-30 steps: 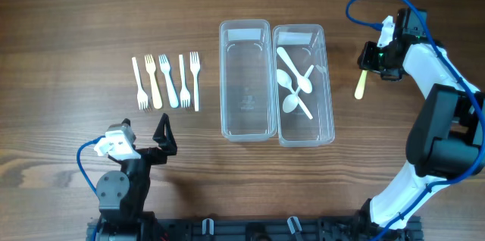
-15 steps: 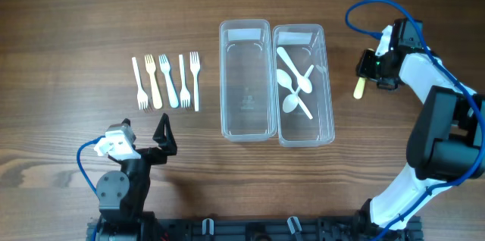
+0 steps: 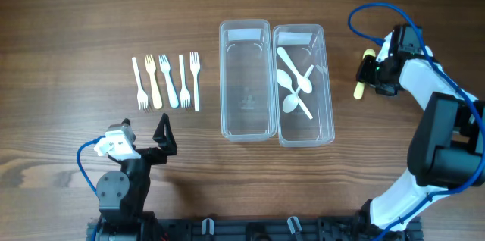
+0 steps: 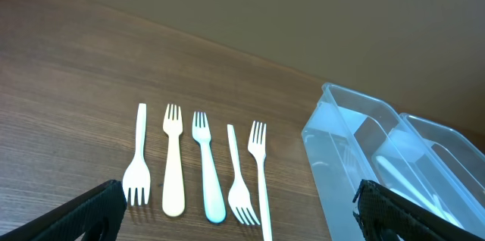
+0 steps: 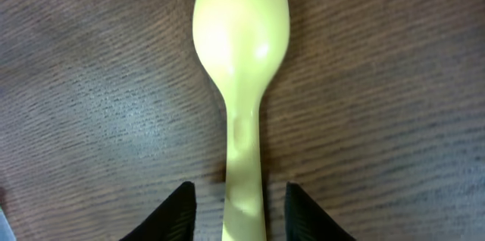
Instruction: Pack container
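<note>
The right arm reaches over the right side of the desk (image 3: 91, 14), and the right fingers (image 5: 178, 211) stand either side of the yellow spoon (image 5: 241, 59). The spoon lies flat on the wood, bowl pointing away from the wrist, handle running back between the two tips. A thin strip of desk shows on each side of the handle, so the fingers are partly apart and not pinching it. From above, that spoon sits just to the right of the two boxes, apart from them, with the arm's head covering its middle.

The boxes are clear and stand side by side, touching along their long sides, in the middle of the desk. The left box (image 3: 246, 120) has nothing in it. The right box (image 3: 324, 116) holds three white spoons (image 3: 294, 82), lying crossed over one another around its middle.

Well to the left of the boxes, five forks (image 3: 168, 82) lie in a neat row, parallel and close together without touching. From left to right they are white, cream, pale blue, white and white. The first and fourth point their tines toward the robot, the other three away from it.

The left arm sits near the front edge, below the forks. The left fingers (image 4: 91, 211) are spread wide apart and hold nothing, hanging above the desk short of the fork row.
</note>
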Controlling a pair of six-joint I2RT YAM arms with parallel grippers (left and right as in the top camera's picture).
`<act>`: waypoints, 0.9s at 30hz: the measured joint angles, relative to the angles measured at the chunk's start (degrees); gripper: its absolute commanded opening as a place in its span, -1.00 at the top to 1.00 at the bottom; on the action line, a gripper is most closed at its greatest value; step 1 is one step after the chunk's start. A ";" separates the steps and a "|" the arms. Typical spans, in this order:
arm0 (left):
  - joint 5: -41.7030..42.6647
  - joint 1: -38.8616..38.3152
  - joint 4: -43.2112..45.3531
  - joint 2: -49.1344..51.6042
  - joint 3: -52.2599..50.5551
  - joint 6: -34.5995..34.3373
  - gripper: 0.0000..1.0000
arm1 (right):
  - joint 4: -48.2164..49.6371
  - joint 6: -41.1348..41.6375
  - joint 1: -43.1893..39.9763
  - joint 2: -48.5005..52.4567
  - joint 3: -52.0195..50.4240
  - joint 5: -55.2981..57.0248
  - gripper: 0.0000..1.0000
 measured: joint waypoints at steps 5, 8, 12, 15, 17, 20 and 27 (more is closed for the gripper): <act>0.00 0.00 0.00 0.00 0.00 0.02 -1.00 | 0.09 1.07 0.07 -0.66 -0.96 0.09 0.50; 0.00 0.00 0.00 0.00 0.00 0.02 -1.00 | -0.26 1.68 0.04 -0.87 -1.42 0.31 0.57; 0.00 0.00 0.00 0.00 0.00 0.02 -0.99 | -1.27 1.73 0.07 -1.03 -1.51 -0.02 0.65; 0.00 0.00 0.00 0.00 0.00 0.02 -0.99 | -1.53 1.73 0.04 -1.07 -1.57 -0.13 0.91; 0.00 0.00 0.00 0.00 0.00 0.02 -1.00 | -1.84 2.38 -0.15 -2.12 -1.53 -0.94 0.91; 0.00 0.00 0.00 0.00 0.00 0.02 -1.00 | -1.40 2.62 -0.15 -2.21 -1.75 -1.31 0.92; 0.00 0.00 0.00 0.00 0.00 0.02 -0.99 | -1.51 2.78 -0.15 -2.08 -1.33 -3.06 0.91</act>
